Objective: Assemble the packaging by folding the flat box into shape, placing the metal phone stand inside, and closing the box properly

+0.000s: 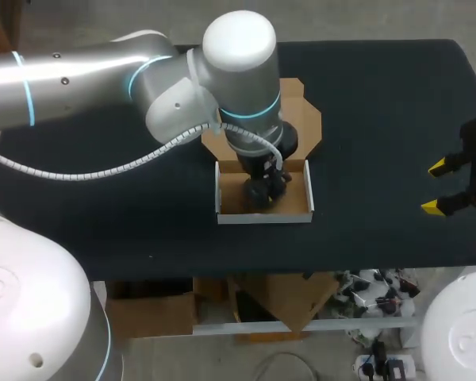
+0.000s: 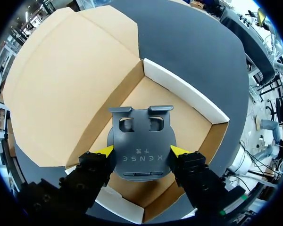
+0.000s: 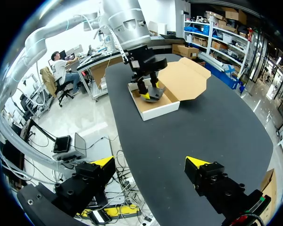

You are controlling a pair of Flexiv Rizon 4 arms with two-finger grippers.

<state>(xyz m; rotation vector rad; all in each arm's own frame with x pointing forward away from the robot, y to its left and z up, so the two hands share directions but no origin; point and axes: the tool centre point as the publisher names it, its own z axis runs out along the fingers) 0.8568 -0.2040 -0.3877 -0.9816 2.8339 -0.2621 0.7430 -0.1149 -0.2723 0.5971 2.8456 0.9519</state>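
Observation:
The folded box (image 1: 262, 217) stands mid-table, brown inside with white walls, and its lid (image 1: 305, 119) lies open flat behind it. My left gripper (image 1: 266, 189) reaches down into the box. In the left wrist view the dark grey metal phone stand (image 2: 141, 146) sits between the two yellow tips of the left gripper (image 2: 141, 151), both touching its sides, low over the box floor (image 2: 188, 122). My right gripper (image 1: 442, 187) hangs open at the table's right edge, far from the box (image 3: 158, 109), with nothing between its fingers (image 3: 151, 163).
The dark table top (image 1: 381, 103) is bare around the box on all sides. The open lid (image 2: 66, 89) spreads beyond the box's far wall. My left arm (image 1: 166, 87) crosses above the table's left half.

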